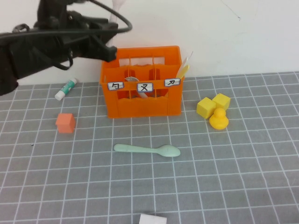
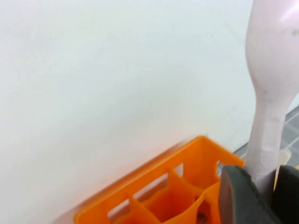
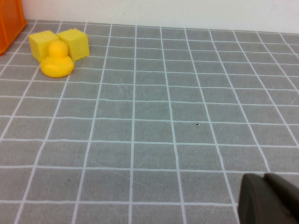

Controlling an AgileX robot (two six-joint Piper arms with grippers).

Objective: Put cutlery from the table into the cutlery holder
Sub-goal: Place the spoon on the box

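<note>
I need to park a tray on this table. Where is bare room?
Free: the table right of the mint-green spoon, below the yellow duck. Crowded: around the cutlery holder, where the left gripper holds the pink spoon.

Lighting was bright, even and diffuse in all three views. Shadows were soft and short: a faint one lay under the green spoon [image 1: 147, 150] and another at the foot of the orange crate [image 1: 142, 81] on the bench [image 1: 233, 186]. The white wall showed no glare. In the left wrist view the pink spoon [image 2: 271, 88] was close to the lens and blurred. The left arm in the high view appeared dark with little detail.
</note>
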